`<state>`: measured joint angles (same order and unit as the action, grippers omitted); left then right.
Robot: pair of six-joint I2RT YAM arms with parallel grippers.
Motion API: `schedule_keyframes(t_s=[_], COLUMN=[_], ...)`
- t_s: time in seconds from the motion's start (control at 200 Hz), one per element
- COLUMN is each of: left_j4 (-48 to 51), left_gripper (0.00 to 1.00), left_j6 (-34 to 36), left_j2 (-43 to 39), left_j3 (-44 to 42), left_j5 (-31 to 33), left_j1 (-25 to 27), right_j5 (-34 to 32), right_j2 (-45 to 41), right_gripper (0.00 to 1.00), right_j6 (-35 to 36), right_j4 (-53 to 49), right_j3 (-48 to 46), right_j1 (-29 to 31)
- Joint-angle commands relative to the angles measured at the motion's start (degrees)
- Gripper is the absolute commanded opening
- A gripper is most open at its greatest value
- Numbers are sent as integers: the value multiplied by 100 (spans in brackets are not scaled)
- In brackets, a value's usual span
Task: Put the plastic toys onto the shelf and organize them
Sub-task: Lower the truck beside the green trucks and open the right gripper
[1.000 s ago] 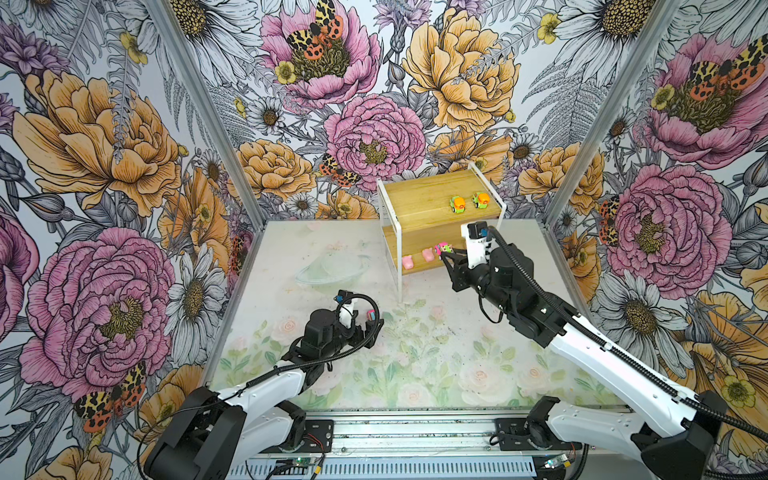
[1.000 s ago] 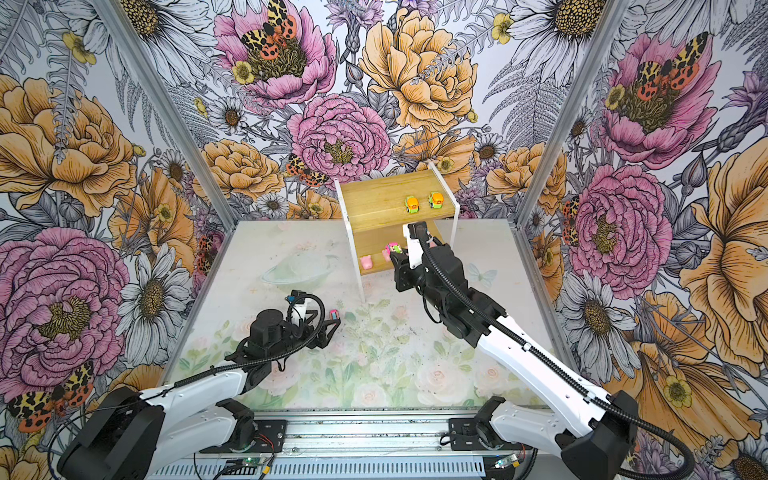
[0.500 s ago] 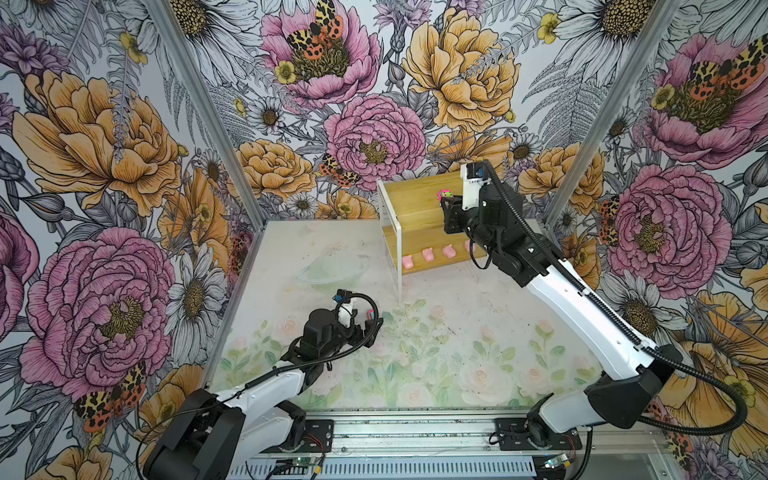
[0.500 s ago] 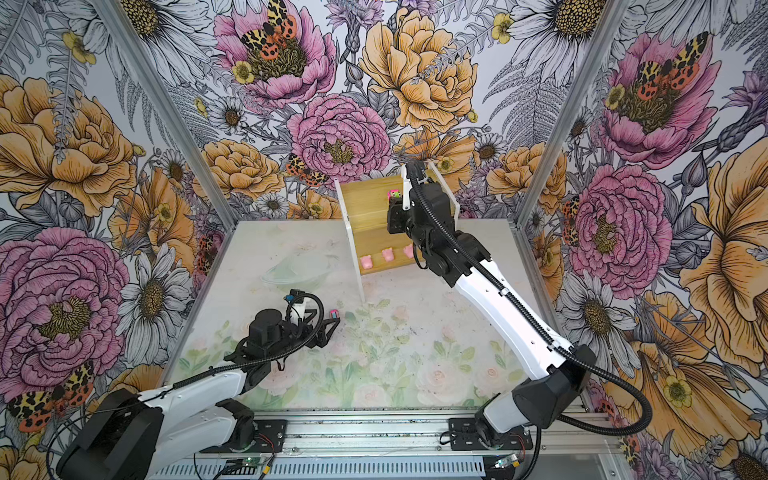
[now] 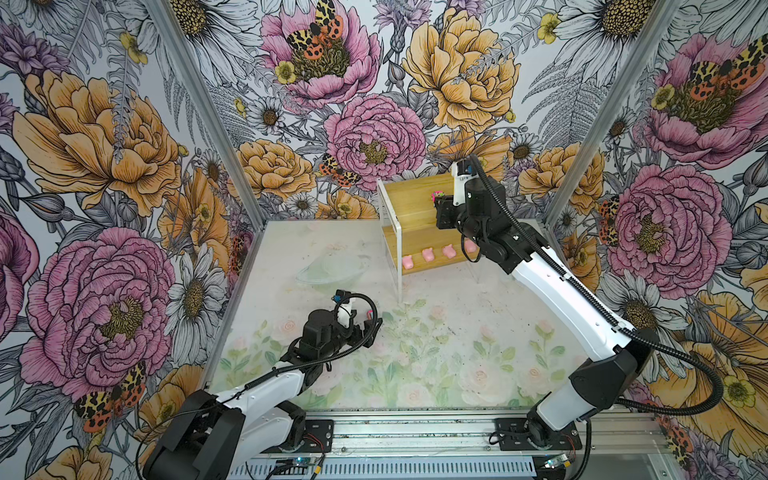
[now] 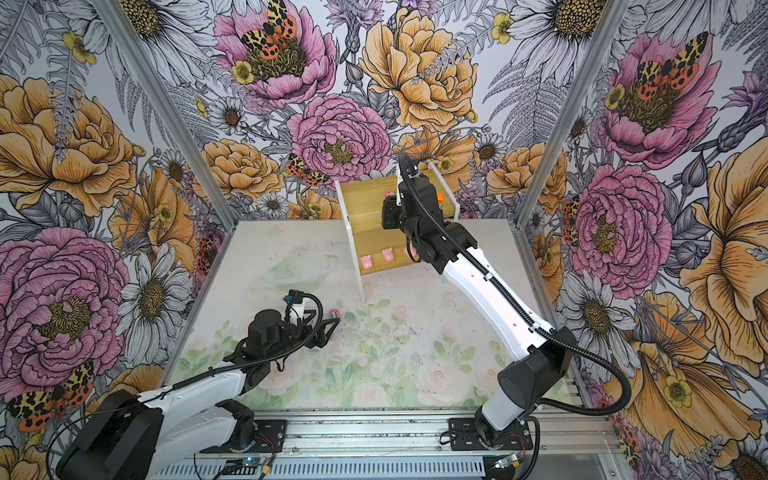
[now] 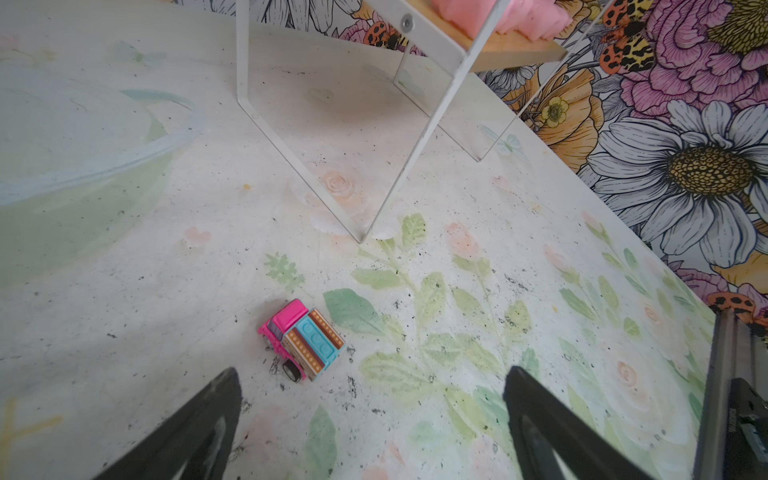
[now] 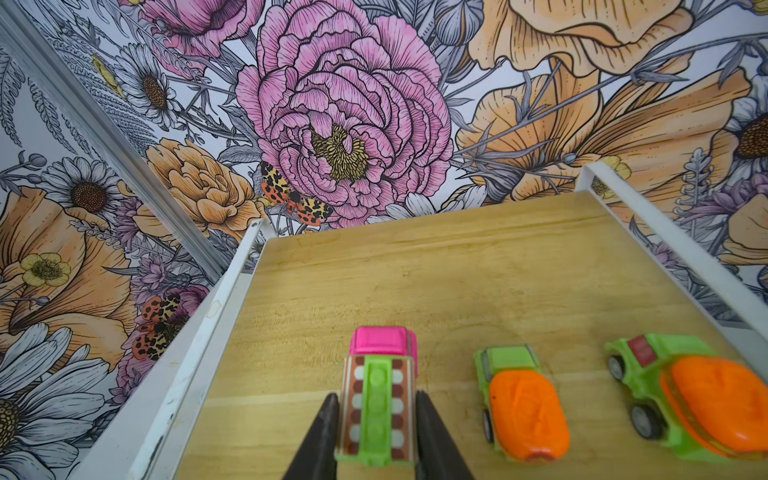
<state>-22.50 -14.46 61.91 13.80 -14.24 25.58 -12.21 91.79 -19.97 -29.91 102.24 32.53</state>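
My right gripper (image 8: 376,409) is shut on a pink car with green trim (image 8: 380,386) at the top board of the shelf (image 5: 409,199); I cannot tell whether the car's wheels touch the wood. Beside it on that board stand two orange-and-green cars (image 8: 521,409) (image 8: 702,399). Several pink pig figures (image 5: 427,254) line the lower board. On the table a pink car with blue trim (image 7: 303,338) lies just ahead of my open left gripper (image 7: 372,399), nearer one of its fingers (image 7: 208,415). In both top views this car (image 6: 333,312) sits at the left gripper's tip.
A pale green shape is printed on the table left of the shelf. The shelf's white frame leg (image 7: 316,178) stands beyond the blue-trimmed car. Floral walls close in on three sides, and a metal rail (image 5: 415,432) runs along the front.
My right arm has risen from in front of the lower board to the top board, carrying the green-trimmed pink car. The left arm has not moved.
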Motion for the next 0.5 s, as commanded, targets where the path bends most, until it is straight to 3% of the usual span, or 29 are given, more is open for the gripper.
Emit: schedule_keyframes(t_s=[0.0,0.495], left_j4=[-122,-133], left_gripper=[99,99], left_j6=[-48,-47], left_j2=[-2,1], left_j3=[-68,-79], left_j5=[-18,-18], left_j1=[-56,-63], right_j5=[96,306], right_j2=[124,324], right_gripper=[30,29], right_j6=[-94,-113], right_j4=[-67,-112], right_j3=[80,128], right_j1=[-52,-128])
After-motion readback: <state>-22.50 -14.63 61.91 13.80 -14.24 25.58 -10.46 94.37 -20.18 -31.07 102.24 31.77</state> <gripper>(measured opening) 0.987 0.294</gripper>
